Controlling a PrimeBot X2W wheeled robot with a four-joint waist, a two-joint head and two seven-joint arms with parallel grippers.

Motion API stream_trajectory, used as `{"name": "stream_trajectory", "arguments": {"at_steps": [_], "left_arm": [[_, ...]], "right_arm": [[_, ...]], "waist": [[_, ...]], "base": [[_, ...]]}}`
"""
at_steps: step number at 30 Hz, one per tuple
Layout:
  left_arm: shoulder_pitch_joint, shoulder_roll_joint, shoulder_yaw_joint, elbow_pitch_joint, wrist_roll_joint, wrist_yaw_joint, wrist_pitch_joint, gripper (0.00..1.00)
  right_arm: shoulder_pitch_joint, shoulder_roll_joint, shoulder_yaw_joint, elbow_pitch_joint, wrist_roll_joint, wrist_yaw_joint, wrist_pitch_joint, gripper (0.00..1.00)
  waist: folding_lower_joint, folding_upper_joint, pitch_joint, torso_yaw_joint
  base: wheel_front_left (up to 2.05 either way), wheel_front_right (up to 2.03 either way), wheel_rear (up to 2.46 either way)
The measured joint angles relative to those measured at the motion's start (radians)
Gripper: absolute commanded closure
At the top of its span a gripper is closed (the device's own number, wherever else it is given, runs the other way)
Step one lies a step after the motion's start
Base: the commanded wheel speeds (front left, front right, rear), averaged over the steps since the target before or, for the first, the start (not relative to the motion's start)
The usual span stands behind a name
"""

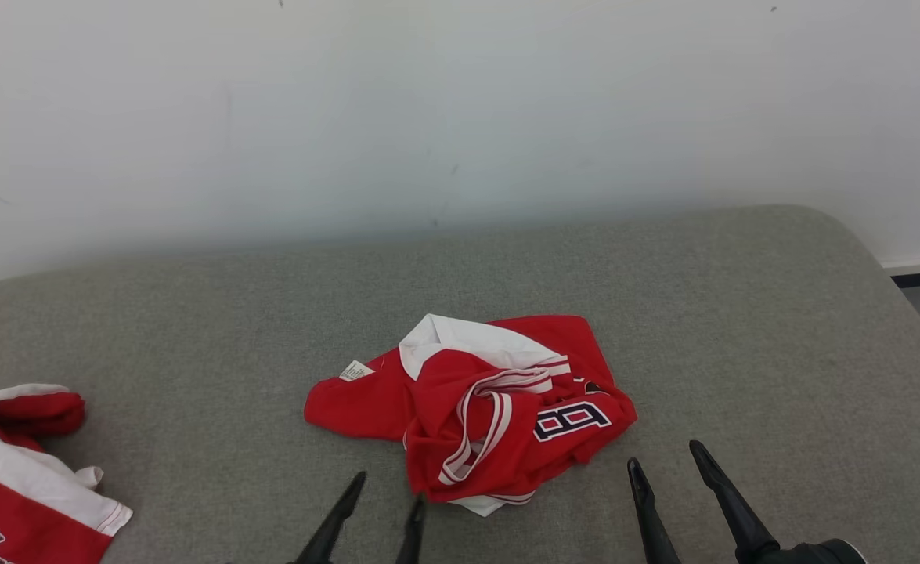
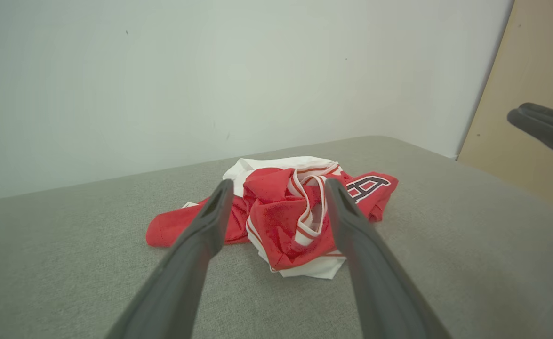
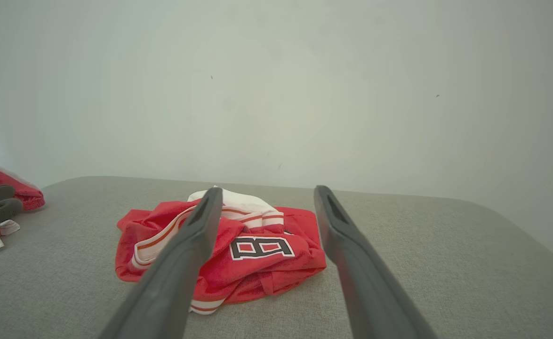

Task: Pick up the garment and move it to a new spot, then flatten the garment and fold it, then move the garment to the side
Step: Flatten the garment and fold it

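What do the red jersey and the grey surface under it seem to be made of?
The jersey is probably a thin synthetic mesh knit, slightly glossy: it crumples in soft folds, and the left wrist view shows tiny holes in the red cloth. The surface is likely woven upholstery fabric over padding, matt: it has a fine flecked weave and rounded corners.

Red garment [image 1: 471,411], white-striped trim, apparently navy numeral.

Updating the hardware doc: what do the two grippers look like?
Left gripper and right gripper match: two long, slim, matte dark grey fingers each, tapering to narrow tips, with a shallow recess inside near the tip. Glossy black housing at the right one's base.
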Motion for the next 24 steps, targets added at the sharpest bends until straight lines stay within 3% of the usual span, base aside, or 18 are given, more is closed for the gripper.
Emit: {"name": "stream_trajectory", "arguments": {"at_steps": [9, 14, 24], "left_arm": [[-0.154, 0.041, -0.218, 0.136, -0.045, -0.002, 0.0, 0.0], [-0.209, 0.041, -0.204, 0.246, -0.04, -0.001, 0.0, 0.0], [-0.306, 0.021, -0.171, 0.442, -0.02, 0.042, 0.0, 0.0]], "right_arm": [[-0.022, 0.0, 0.002, -0.001, -0.01, 0.0, 0.0, 0.0], [-0.027, 0.0, 0.003, -0.002, -0.011, 0.0, 0.0, 0.0], [-0.038, 0.0, 0.002, -0.005, -0.013, 0.0, 0.0, 0.0]], "waist": [[0.0, 0.0, 0.04, -0.047], [0.0, 0.0, 0.063, -0.074], [0.0001, 0.0, 0.103, -0.11]], "base": [[0.0, 0.0, 0.0], [0.0, 0.0, 0.0], [0.0, 0.0, 0.0]]}}
